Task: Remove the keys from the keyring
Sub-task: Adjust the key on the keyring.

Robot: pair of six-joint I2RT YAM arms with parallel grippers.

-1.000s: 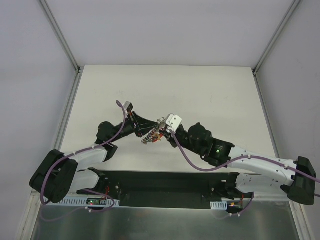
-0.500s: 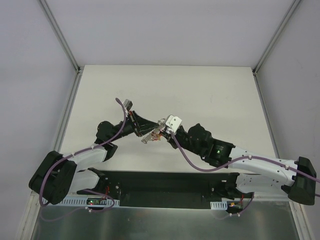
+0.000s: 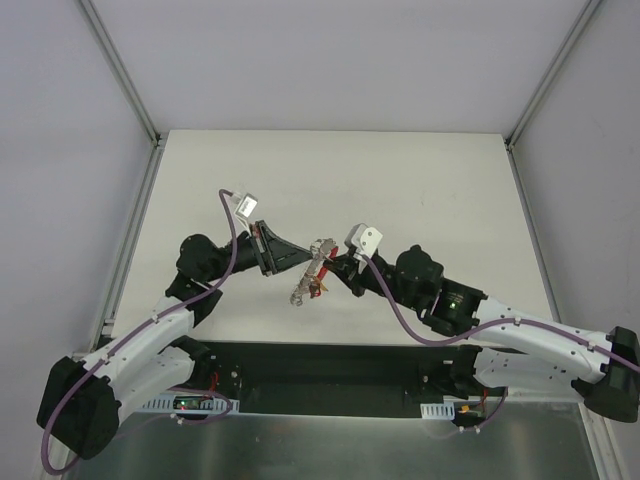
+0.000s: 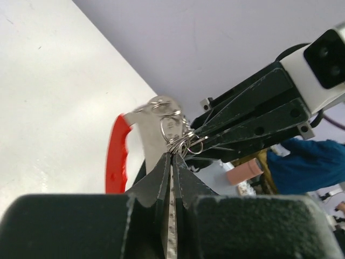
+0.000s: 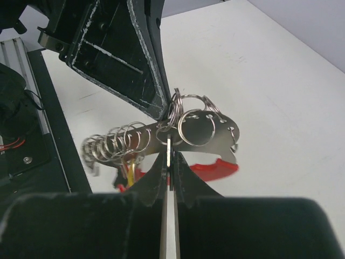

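At the centre of the top view, above the white tabletop (image 3: 400, 180), the two arms meet tip to tip around the keyring (image 3: 312, 268). The ring hangs between them, clear of the surface. The left pincer (image 3: 303, 258) is pinched narrow on a thin metal edge among the small wire rings (image 4: 178, 135). The right pincer (image 3: 338, 268) is clamped just as narrow on the same cluster from the opposite side. The red plastic piece (image 5: 211, 170) juts out beside a flat silver plate (image 5: 215, 127) threaded with loops.
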